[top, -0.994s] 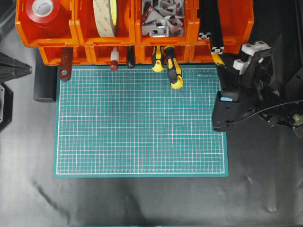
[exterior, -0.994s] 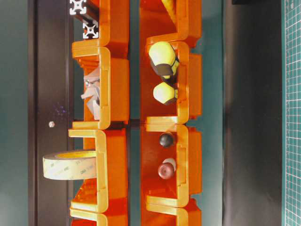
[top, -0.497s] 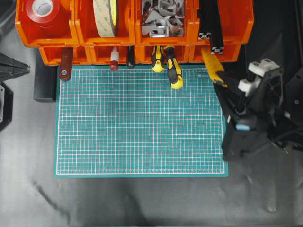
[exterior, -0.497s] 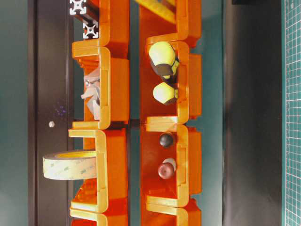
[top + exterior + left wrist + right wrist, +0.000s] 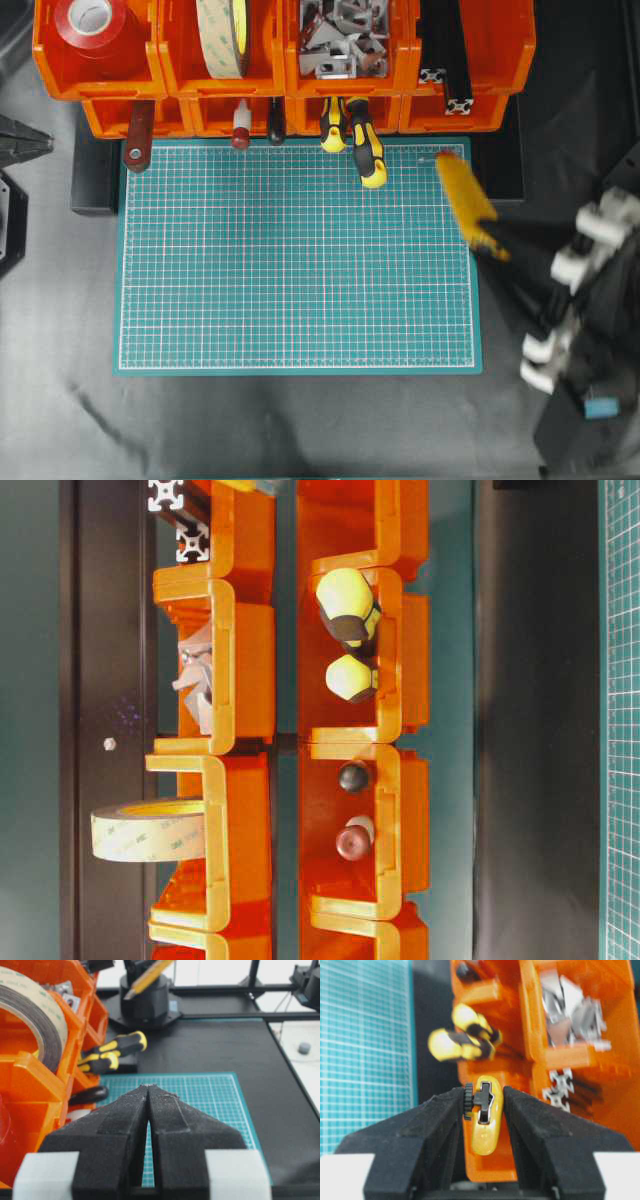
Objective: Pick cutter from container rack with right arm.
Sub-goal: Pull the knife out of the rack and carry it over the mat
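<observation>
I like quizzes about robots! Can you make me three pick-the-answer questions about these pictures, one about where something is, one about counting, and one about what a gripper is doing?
1. Where is the cutter now?
A. Inside an orange bin
B. Held in the air, clear of the container rack
C. Lying flat in the middle of the green mat

2. How many yellow-and-black screwdrivers stick out of the rack?
A. Two
B. Four
C. None

3. What are the left gripper jaws doing?
A. Holding a tape roll
B. Spread wide open
C. Pressed shut with nothing between them

Answers:
1 B, the overhead view shows the cutter out of the bins, held by the right gripper.
2 A, two yellow handles show side by side.
3 C, the left wrist view shows the pads meeting with no gap.
</observation>
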